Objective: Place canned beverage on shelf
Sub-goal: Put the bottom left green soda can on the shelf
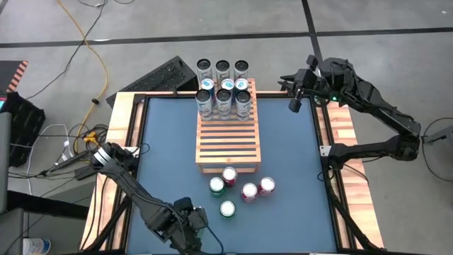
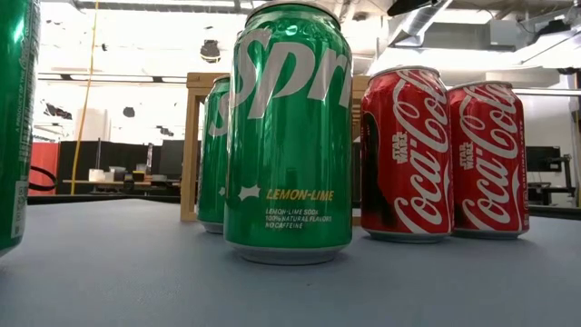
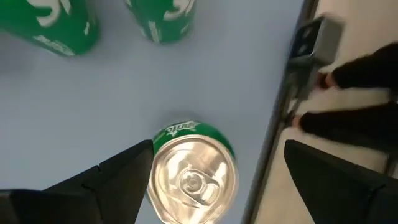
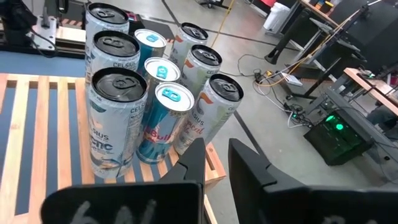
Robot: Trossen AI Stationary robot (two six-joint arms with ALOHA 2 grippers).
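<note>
A green Sprite can [image 3: 193,180] stands upright on the blue table near its near edge; it also shows at the left edge of the low view [image 2: 14,118]. My left gripper [image 3: 217,149] hangs open above it, one finger on either side of its top, and hides it in the high view [image 1: 187,221]. Two more green cans [image 1: 227,209] and three red cans [image 1: 248,192] stand upright just before the shelf [image 1: 228,142]. My right gripper [image 4: 214,162] waits slightly open and empty, high by the table's far right corner [image 1: 294,92].
Several tall slim cans [image 1: 223,99] stand packed on the shelf's far end, with three more [image 1: 222,69] at its far edge. The slats [image 1: 228,145] nearer the loose cans are bare. The wooden table frame [image 1: 127,120] rims the blue surface. A small camera [image 3: 317,37] sits at the near edge.
</note>
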